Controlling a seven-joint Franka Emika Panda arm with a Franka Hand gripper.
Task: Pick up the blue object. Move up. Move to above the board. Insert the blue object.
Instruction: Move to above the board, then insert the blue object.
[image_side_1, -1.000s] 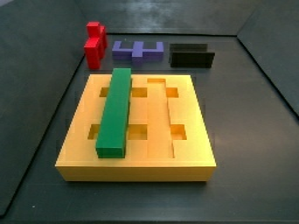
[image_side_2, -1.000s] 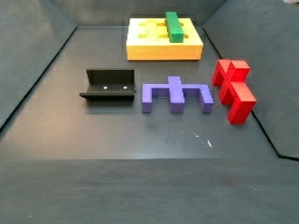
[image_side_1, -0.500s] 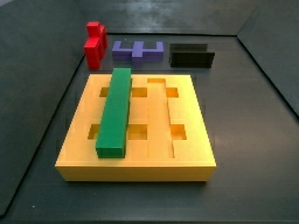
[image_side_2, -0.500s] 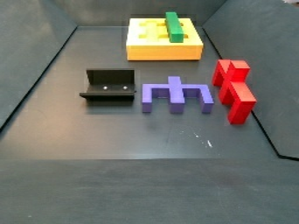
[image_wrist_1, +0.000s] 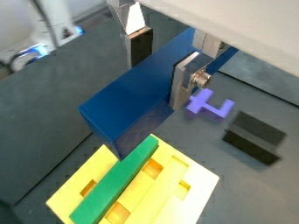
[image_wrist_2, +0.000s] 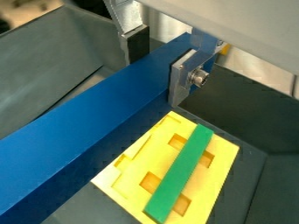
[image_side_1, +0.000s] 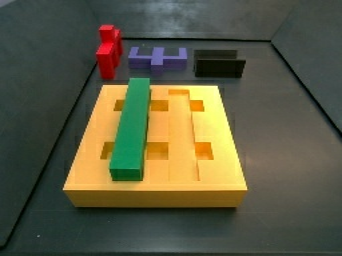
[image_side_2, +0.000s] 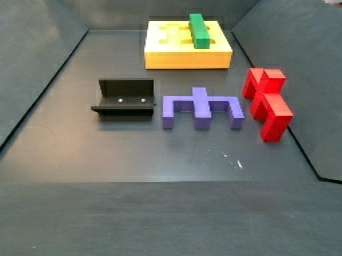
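Note:
In both wrist views my gripper (image_wrist_1: 162, 66) (image_wrist_2: 158, 66) is shut on the blue object (image_wrist_1: 135, 105) (image_wrist_2: 82, 131), a long dark-blue bar held between the silver fingers, high in the air. The yellow board (image_wrist_1: 193, 185) (image_wrist_2: 126, 168) lies below it, with a green bar (image_wrist_1: 117, 188) (image_wrist_2: 181, 171) seated in one groove. Both side views show the board (image_side_1: 160, 185) (image_side_2: 187, 60) and the green bar (image_side_1: 131, 125) (image_side_2: 198, 30). The gripper and the blue object are out of view there.
A purple notched block (image_side_1: 158, 57) (image_side_2: 201, 108) (image_wrist_1: 211, 103), a red block (image_side_1: 107, 50) (image_side_2: 267, 100) and the dark fixture (image_side_1: 219, 63) (image_side_2: 123, 98) (image_wrist_1: 254, 137) stand on the grey floor beside the board. Dark walls ring the floor.

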